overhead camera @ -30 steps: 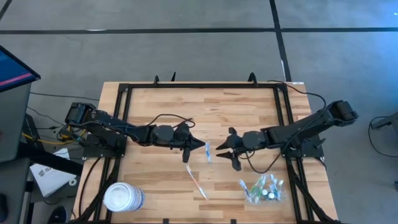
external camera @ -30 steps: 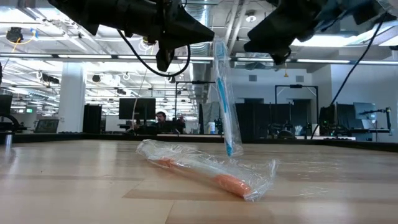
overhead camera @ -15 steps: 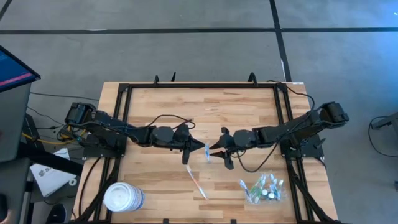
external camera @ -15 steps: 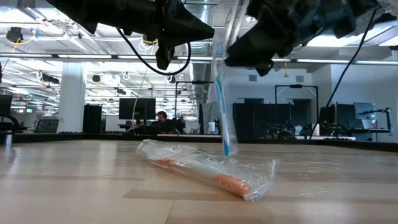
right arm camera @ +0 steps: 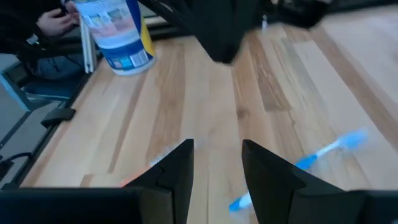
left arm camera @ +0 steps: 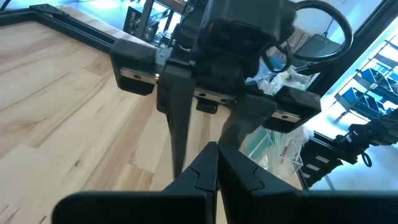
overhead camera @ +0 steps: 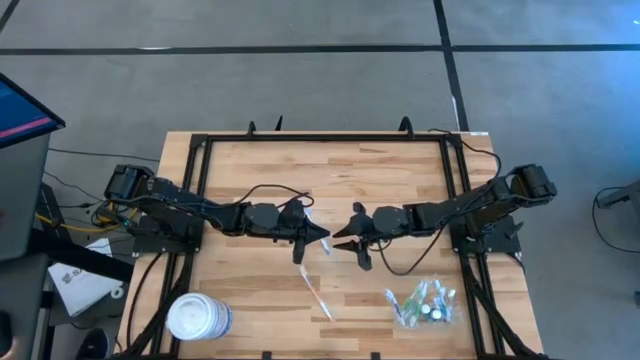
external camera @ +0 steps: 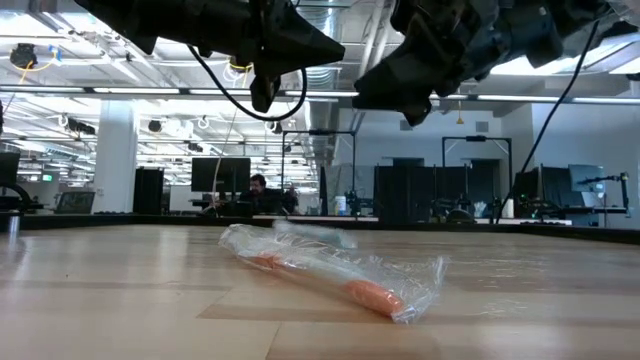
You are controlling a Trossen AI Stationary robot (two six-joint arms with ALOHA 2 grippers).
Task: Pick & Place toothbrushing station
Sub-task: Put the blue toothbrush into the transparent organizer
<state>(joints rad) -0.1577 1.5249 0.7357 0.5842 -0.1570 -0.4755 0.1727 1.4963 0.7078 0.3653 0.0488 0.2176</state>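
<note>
My left gripper (overhead camera: 321, 237) hovers shut over the table's middle with nothing between its fingers (left arm camera: 216, 155). My right gripper (overhead camera: 350, 249) faces it from the right, open and empty (right arm camera: 217, 155), with only a small gap between the two. Below them, flat on the wood, lies a blue toothbrush in a clear wrap (right arm camera: 305, 163) (external camera: 315, 237). An orange toothbrush in a clear bag (overhead camera: 316, 293) (external camera: 330, 275) lies nearer the front edge. The see-through toothbrushing station (overhead camera: 421, 303), with several small items in it, sits at the near right.
A large white round tub (overhead camera: 198, 317) (right arm camera: 118, 31) stands at the near left corner. A black frame (overhead camera: 325, 139) runs around the table's edges. Bare wood lies toward the far side. A person (external camera: 258, 190) sits far off in the room behind.
My right gripper has moved toward the table's left and slightly down, stopping close to my left gripper. The wrapped blue toothbrush, which hung upright below my left gripper, has fallen and now lies on the table behind the orange one.
</note>
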